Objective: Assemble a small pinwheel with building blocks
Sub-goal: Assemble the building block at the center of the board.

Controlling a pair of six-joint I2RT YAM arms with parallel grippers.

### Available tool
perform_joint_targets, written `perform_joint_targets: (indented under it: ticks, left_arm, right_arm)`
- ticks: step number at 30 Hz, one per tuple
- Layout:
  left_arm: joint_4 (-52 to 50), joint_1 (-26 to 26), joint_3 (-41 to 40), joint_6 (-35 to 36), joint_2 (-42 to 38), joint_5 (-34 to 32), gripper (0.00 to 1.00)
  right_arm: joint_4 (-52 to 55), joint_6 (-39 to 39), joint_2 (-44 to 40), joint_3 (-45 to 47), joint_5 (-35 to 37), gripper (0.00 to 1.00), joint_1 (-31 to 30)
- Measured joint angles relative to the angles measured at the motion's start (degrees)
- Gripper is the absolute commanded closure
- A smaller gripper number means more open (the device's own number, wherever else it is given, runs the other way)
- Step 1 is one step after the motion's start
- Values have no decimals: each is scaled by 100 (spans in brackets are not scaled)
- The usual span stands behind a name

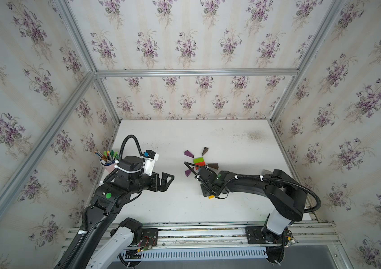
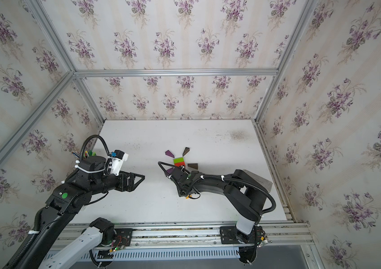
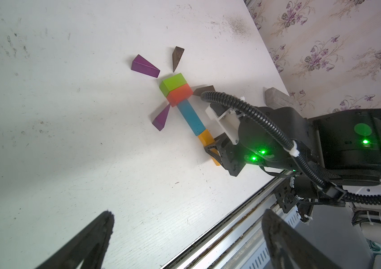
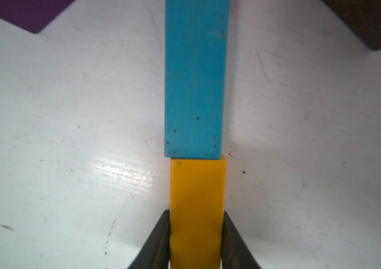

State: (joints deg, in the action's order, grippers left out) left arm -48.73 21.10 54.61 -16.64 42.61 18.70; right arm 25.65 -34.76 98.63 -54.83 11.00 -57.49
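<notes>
We see the flat pinwheel (image 1: 199,162) of coloured blocks lying right of centre on the white worktop (image 1: 173,207). Its green short block (image 3: 173,82) touches the red short block (image 3: 179,95), and the long blue bar (image 4: 195,81) butts the long orange bar (image 4: 197,184) on the near side. The purple wedges (image 3: 145,66) lie on the left, the brown wedges (image 3: 177,58) far and right. Our right hand (image 4: 196,216) clasps the long orange bar by its sides. Our left hand (image 1: 168,180) hangs spread wide to the left, holding nothing.

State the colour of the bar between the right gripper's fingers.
It is an orange bar, best seen in the right wrist view.
</notes>
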Motion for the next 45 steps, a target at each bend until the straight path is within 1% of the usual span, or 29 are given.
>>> perform_joint_targets:
  ticks: [11,15,35,38,43,45]
  left_arm:
    - [-2,-2,-22,0,-13,0,1]
    - [-2,-2,-22,0,-9,0,1]
    - [-2,-2,-28,0,-33,0,1]
    - [-2,-2,-28,0,-33,0,0]
    - [-2,-7,-26,0,-26,0,1]
    - [-2,-7,-26,-2,-31,0,1]
  right_arm:
    - [11,0,4,-20,-101,65,-22]
    - [15,-24,13,-31,-116,62,-28]
    - [101,-168,118,-149,13,62,-35]
    - [98,-170,118,-151,20,59,-35]
    - [116,-170,118,-153,74,46,-35]
    - [118,-170,118,-153,94,45,-35]
